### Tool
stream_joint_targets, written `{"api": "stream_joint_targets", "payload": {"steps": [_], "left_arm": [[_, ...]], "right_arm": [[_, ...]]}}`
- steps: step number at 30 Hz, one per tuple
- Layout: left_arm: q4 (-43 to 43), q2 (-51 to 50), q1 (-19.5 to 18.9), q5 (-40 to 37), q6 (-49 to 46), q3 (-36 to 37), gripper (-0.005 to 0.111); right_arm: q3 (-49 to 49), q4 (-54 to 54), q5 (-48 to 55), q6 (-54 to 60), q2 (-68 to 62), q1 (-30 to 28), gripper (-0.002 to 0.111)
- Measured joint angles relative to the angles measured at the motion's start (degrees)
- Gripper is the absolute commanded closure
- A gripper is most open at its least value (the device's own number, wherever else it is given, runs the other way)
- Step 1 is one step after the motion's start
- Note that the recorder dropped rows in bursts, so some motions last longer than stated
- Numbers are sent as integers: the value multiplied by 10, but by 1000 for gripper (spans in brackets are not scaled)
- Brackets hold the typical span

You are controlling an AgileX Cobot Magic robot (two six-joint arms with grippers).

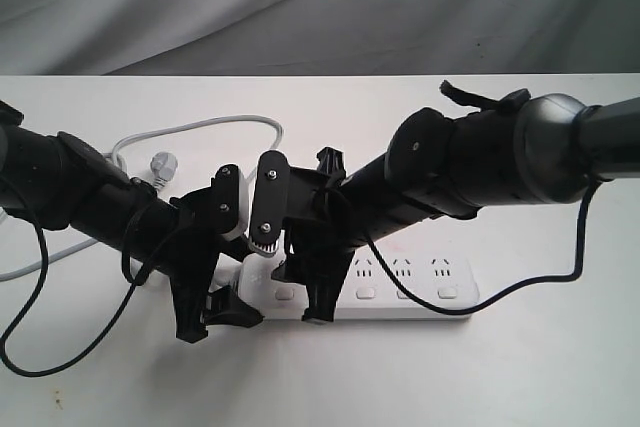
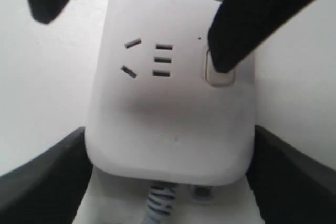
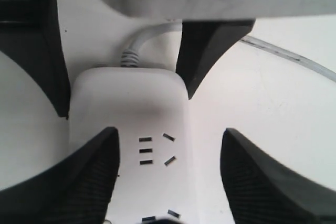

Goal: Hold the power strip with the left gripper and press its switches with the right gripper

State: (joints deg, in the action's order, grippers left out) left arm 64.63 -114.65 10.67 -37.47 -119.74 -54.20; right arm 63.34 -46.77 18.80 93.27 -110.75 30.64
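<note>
The right gripper [image 1: 305, 292] stands with its jaws partly open and holds nothing; that spread, I judge, lets one finger act alone as a pressing tool. Its fingertip [image 2: 231, 51] sits down on the end switch [image 2: 218, 78], the one nearest the cord, while its other finger hangs off the far side of the bar, clear of the sockets. Whether the button is fully pushed in cannot be told. The power strip [image 2: 173, 124] lies flat along the near part of the white table [image 1: 520, 367], sockets up, with more switches [image 1: 366, 293] in a row toward its free end, none of them touched. The left gripper [image 1: 215, 312] straddles the cord end, one finger against each long side, apparently clamped on the bar; holding it there likely keeps the strip from sliding or tipping under the push while leaving the button row open to the other arm. The grey cord [image 1: 200, 125] loops away behind both arms, its plug [image 1: 162, 162] lying loose, well clear of the work.
</note>
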Motion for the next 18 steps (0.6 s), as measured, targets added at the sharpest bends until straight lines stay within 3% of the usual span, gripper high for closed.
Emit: {"api": "stream_joint_targets", "payload": {"steps": [18], "left_arm": [[0,0,0,0,0,0,63]], "right_arm": [[2,-1,-2,4,-23,8,55]]}}
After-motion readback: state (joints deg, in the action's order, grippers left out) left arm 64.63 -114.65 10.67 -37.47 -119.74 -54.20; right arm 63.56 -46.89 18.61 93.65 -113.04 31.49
